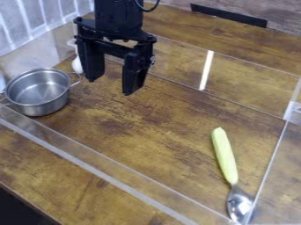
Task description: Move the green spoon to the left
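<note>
Green spoon [226,163], slim yellow-green handle, shiny metal bowl, well apart from the wide-open, empty claw [112,81]

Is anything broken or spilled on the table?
No, nothing looks broken or spilled. The green spoon lies flat near the right wall, the pot stands upright and empty at the left, and the gripper hangs open above the wood, holding nothing.
</note>
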{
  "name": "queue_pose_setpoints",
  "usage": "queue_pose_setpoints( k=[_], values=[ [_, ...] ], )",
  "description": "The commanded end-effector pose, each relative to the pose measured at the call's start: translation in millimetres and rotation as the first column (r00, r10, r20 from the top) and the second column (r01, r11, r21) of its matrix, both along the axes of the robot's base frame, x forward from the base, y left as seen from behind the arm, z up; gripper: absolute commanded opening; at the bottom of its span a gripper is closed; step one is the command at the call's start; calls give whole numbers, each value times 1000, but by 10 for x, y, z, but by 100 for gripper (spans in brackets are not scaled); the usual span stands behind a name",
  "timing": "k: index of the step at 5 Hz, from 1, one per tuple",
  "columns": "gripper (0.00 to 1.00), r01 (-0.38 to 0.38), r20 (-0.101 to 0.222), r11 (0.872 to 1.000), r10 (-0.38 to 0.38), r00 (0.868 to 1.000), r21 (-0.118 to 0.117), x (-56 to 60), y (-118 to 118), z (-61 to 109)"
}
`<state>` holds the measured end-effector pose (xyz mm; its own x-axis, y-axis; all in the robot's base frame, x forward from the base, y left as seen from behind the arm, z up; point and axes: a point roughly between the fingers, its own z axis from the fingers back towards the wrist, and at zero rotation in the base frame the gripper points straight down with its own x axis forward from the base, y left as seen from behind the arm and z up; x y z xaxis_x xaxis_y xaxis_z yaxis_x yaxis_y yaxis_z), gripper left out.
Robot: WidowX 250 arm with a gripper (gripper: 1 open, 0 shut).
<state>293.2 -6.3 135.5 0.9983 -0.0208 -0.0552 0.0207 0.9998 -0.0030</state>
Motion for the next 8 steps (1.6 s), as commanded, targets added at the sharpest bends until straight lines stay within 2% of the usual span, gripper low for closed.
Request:
queue_pose_setpoints(
  k=[1,2,3,4,5,6,7,8],
  values=[
    [100,-8,-36,1000,8,999,0,-53,-58,-45],
    [100,-17,-72,1000,17,997,1,-94,-116,-91],
    [100,-48,-104,999,48,993,2,-42,-89,-197],
    [100,-118,-95,993,116,989,-7,162,-365,-251],
    [100,-177,-71,984,175,982,-20,267,-719,-404],
    [100,-254,-41,967,253,967,-28,399,-1045,-587],
    [100,-281,-17,959,280,960,-32,495,-1247,-571],
    [100,-295,-11,955,294,956,-27,555,-1303,-560]
  ],
)
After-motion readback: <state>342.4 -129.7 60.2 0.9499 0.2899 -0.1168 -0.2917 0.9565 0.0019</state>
